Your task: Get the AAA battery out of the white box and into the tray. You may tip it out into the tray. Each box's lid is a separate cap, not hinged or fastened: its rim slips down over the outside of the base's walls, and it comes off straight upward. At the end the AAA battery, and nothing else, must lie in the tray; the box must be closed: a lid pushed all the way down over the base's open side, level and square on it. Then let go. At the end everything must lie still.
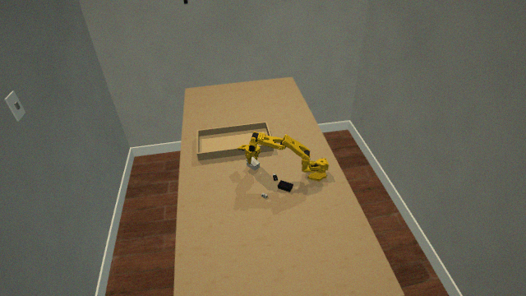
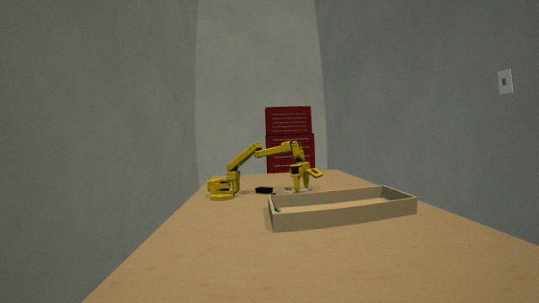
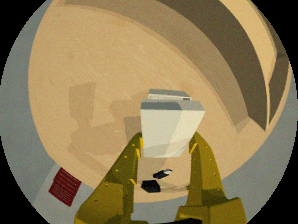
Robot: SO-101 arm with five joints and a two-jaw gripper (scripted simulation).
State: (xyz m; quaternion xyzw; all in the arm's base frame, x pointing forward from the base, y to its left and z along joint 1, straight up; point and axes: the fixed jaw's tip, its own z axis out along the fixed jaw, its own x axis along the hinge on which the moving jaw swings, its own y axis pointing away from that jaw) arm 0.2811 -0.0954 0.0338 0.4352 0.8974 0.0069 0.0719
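Wrist view shows the hand (image 3: 166, 156) clamping the white box (image 3: 168, 123), whose underside seems hidden.

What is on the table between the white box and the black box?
In the top view, one small dark thing lies on the table between the white box, held in the pincer, and the black box. It is too small to name.
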